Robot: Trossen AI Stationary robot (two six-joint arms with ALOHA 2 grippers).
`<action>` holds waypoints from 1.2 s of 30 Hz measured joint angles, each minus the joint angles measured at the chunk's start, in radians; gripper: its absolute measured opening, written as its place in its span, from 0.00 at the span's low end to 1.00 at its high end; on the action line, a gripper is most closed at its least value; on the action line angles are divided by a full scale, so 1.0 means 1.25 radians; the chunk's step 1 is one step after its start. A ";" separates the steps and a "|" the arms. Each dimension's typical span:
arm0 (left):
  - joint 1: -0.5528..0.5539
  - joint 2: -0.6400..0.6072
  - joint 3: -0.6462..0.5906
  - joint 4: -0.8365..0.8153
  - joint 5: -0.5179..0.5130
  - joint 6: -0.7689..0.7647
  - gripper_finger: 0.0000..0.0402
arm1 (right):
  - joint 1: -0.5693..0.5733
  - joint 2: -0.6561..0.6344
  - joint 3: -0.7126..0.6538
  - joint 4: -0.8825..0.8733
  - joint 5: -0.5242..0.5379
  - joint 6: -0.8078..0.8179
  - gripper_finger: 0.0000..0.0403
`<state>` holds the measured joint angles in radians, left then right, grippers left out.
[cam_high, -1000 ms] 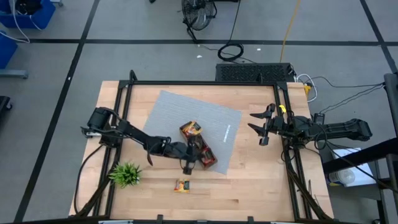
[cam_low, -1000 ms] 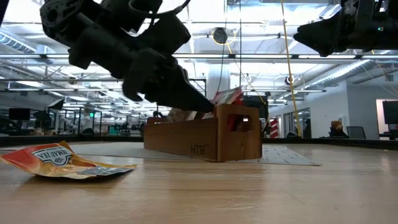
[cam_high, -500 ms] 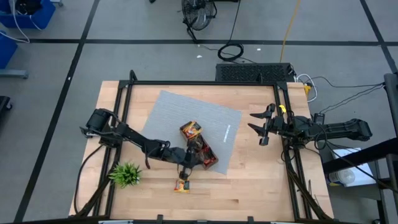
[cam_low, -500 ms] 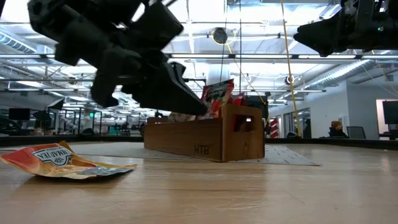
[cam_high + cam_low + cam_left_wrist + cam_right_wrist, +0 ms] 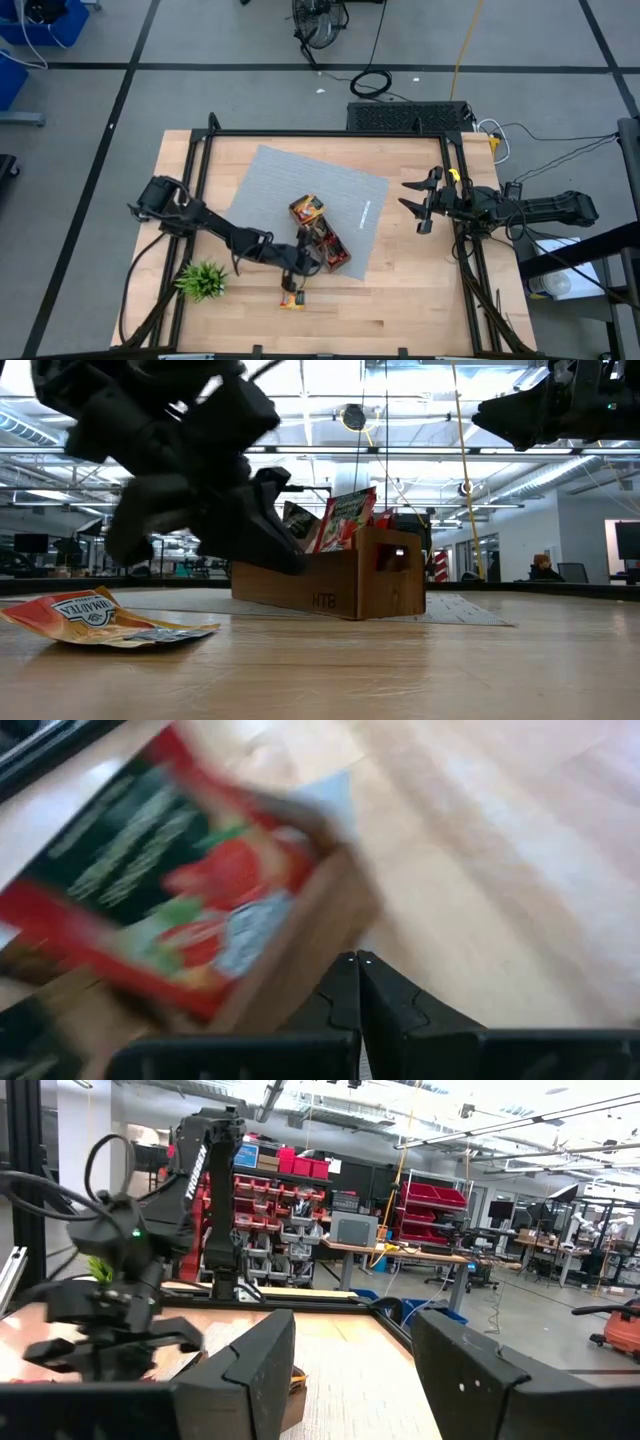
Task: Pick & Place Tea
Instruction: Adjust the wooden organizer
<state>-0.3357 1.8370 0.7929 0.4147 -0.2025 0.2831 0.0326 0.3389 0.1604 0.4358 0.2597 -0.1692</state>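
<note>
I am seeing the left claw [image 5: 298, 273] pinched shut and empty, hanging between the wooden tray's [image 5: 340, 262] near edge and a loose orange tea packet [image 5: 291, 298] on bare table. More packets [image 5: 345, 518] are standing in the tray. The right claw [image 5: 412, 200] is waiting open, well clear.

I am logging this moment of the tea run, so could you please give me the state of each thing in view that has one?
Left gripper: shut, empty, low beside the tray's near end.
Right gripper: open, empty, parked at the table's right side.
Wooden tray: upright on the grey mat, sachets standing in it.
Orange-yellow tea sachet: lying flat on the bare table, outside the tray.
</note>
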 joint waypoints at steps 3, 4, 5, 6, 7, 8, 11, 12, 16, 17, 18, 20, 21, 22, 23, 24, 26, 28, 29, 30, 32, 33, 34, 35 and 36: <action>-0.015 0.003 0.000 0.007 0.003 0.008 0.00 | 0.000 0.000 0.000 0.000 0.000 0.000 0.46; -0.015 0.005 0.000 0.006 0.002 0.004 0.00 | 0.000 0.000 0.000 0.000 0.000 0.000 0.46; -0.015 0.007 0.000 0.004 0.002 0.001 0.00 | 0.000 0.000 0.000 0.000 0.000 0.000 0.46; -0.015 0.008 0.000 0.004 0.002 -0.005 0.00 | 0.000 0.000 0.000 0.000 0.000 0.000 0.46; -0.014 0.014 0.000 0.014 0.001 -0.006 0.00 | 0.000 0.000 0.000 0.000 0.000 0.000 0.46; -0.012 0.024 0.001 0.033 0.001 -0.006 0.00 | 0.000 0.000 0.000 0.000 0.000 0.000 0.46; -0.007 0.059 0.003 0.077 0.024 -0.006 0.00 | 0.000 0.000 0.000 -0.001 0.000 0.000 0.46; -0.003 0.079 0.014 0.094 0.040 -0.014 0.00 | 0.000 0.000 0.000 -0.002 0.000 0.000 0.46; 0.006 0.128 0.042 0.116 0.045 -0.016 0.00 | 0.000 0.000 0.000 -0.004 0.000 0.000 0.46; 0.007 0.130 0.046 0.125 0.044 -0.008 0.00 | 0.000 0.001 0.000 -0.004 0.000 0.000 0.46; 0.007 0.128 0.048 0.125 0.043 0.000 0.00 | 0.000 0.005 0.000 -0.002 0.000 0.000 0.46; 0.007 0.129 0.056 0.128 0.041 0.013 0.00 | 0.000 0.006 0.000 0.000 0.000 0.000 0.46; 0.007 0.129 0.056 0.129 0.033 0.019 0.00 | 0.000 0.008 0.000 -0.001 0.000 0.000 0.46; 0.007 0.128 0.056 0.132 0.024 0.024 0.00 | 0.000 0.010 0.000 -0.002 0.000 0.000 0.46; 0.008 0.129 0.056 0.140 0.016 0.028 0.00 | 0.000 0.010 0.000 -0.005 0.000 0.000 0.46; 0.010 0.129 0.056 0.145 0.008 0.029 0.00 | 0.000 0.011 -0.001 -0.006 0.000 0.000 0.46; 0.015 0.128 0.056 0.153 -0.012 0.029 0.00 | 0.000 0.016 -0.001 -0.003 0.000 0.000 0.46; 0.020 0.128 0.056 0.156 -0.048 0.030 0.00 | 0.000 0.017 -0.001 -0.003 0.000 0.000 0.46; 0.022 0.128 0.056 0.157 -0.070 0.031 0.00 | 0.000 0.018 -0.001 -0.002 0.000 0.000 0.46; 0.025 0.128 0.056 0.161 -0.093 0.036 0.00 | 0.000 0.018 -0.001 -0.002 0.000 0.000 0.46; 0.031 0.128 0.056 0.173 -0.130 0.042 0.00 | 0.000 0.018 -0.001 -0.002 0.000 0.000 0.46; 0.034 0.128 0.056 0.183 -0.142 0.044 0.01 | 0.000 0.019 -0.001 -0.001 0.000 0.000 0.46; 0.038 0.128 0.056 0.196 -0.150 0.044 0.01 | 0.000 0.019 -0.001 0.000 0.000 0.000 0.46; 0.041 0.128 0.056 0.213 -0.156 0.044 0.01 | 0.000 0.019 -0.001 0.000 0.000 0.000 0.46; 0.044 0.128 0.056 0.233 -0.163 0.044 0.01 | 0.000 0.019 -0.001 0.000 0.000 0.000 0.46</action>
<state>-0.2809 1.9976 0.8628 0.7062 -0.4067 0.3386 0.0328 0.3624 0.1596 0.4358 0.2596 -0.1692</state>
